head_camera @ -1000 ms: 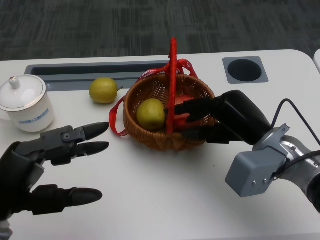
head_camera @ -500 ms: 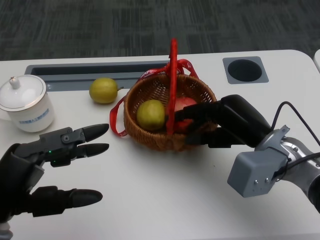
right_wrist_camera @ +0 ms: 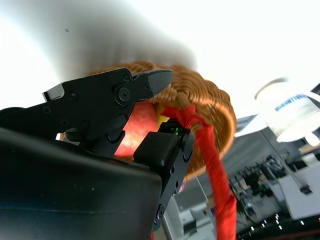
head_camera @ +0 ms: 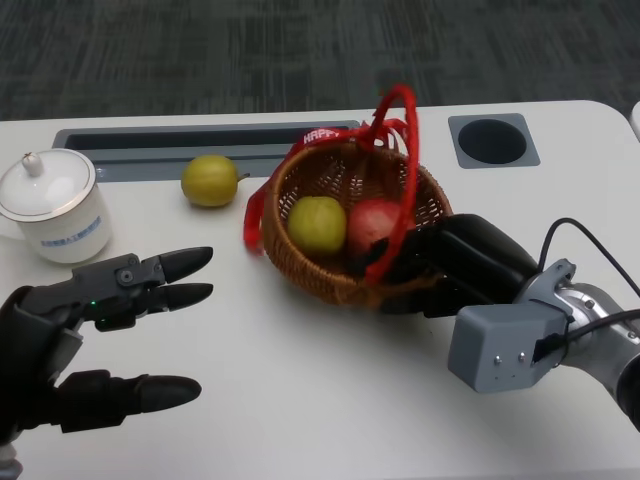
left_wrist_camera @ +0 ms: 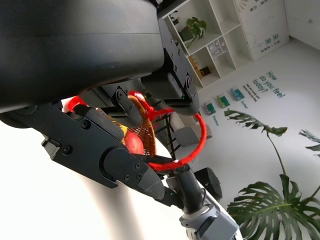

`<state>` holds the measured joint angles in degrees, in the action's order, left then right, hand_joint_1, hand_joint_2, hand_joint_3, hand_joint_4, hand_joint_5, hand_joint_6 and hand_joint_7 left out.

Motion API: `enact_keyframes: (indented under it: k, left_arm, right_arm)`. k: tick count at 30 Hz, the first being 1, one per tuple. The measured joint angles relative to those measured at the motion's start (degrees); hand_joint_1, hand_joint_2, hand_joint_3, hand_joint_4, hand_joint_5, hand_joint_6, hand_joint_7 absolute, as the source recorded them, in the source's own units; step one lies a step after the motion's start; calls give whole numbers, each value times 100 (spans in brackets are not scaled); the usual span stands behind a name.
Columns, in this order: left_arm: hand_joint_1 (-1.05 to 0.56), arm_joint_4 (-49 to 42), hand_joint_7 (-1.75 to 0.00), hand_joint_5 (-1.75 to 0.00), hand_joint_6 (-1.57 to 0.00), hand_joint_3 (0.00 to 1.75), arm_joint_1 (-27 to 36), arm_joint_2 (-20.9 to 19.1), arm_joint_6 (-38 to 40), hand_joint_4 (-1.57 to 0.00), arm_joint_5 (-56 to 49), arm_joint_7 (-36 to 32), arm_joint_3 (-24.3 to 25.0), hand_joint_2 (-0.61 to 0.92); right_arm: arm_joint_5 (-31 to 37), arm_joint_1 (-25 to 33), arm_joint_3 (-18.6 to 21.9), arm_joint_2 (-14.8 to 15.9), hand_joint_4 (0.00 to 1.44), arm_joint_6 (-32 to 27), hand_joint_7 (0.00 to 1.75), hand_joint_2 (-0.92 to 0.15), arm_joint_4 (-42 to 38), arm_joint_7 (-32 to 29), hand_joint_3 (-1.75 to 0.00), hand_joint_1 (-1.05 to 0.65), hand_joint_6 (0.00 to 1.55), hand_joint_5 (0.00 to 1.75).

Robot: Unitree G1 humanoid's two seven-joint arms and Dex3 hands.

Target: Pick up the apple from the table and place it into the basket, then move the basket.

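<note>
Apple (head_camera: 374,222): red, already inside the basket (head_camera: 330,275), beside a green fruit (head_camera: 316,223).
Right hand (head_camera: 440,262): we grip the basket's near-right rim — it tilts.
Left hand (head_camera: 90,345): fingers spread, holding nothing.
Tip: we slide slowly — keep it level.

light: even, bright overhead | shadows: soft | wrist views: table (right_wrist_camera: 250,30) blown out white | close hand shells blurred

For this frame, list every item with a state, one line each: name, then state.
basket: tipped, right hand grips its near rim
handle: leaning, not upright
red apple: in the basket
green fruit: in the basket, beside the red apple
second green fruit: loose on the table
cup: lid on
right hand: holding the basket
left hand: empty, fingers apart
</note>
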<state>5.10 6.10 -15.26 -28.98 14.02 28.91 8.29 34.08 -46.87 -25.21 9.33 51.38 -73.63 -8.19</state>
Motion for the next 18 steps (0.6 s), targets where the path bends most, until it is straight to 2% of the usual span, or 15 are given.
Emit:
enact_keyframes:
  k: [3,7,10,14,18]
  left_arm:
    - [-41,0,0,0,-70,0,3,-1,-3,-83,15,0,7,72]
    - [-40,0,0,0,-70,0,3,-7,4,-83,60,0,17,73]
    - [-40,0,0,0,-71,0,2,-8,9,-83,83,0,25,73]
    - [-42,-7,0,0,-71,0,-8,-10,-13,-83,83,0,37,73]
    - [-41,-8,0,0,-71,0,-22,-12,-42,-84,83,1,51,74]
  right_arm:
    - [111,-59,-130,8,95,-136,1,-80,7,63,0,-38,81,1]
    - [333,-110,-290,16,105,-231,4,-89,30,-301,-3,-25,92,4]
    - [348,-129,-297,5,109,-219,4,-92,33,-468,-4,-23,96,5]
    - [331,-275,-272,2,118,-253,3,-92,15,-454,-6,-20,97,10]
    - [270,-566,-166,5,122,-598,3,-91,-73,-273,-5,-19,99,13]
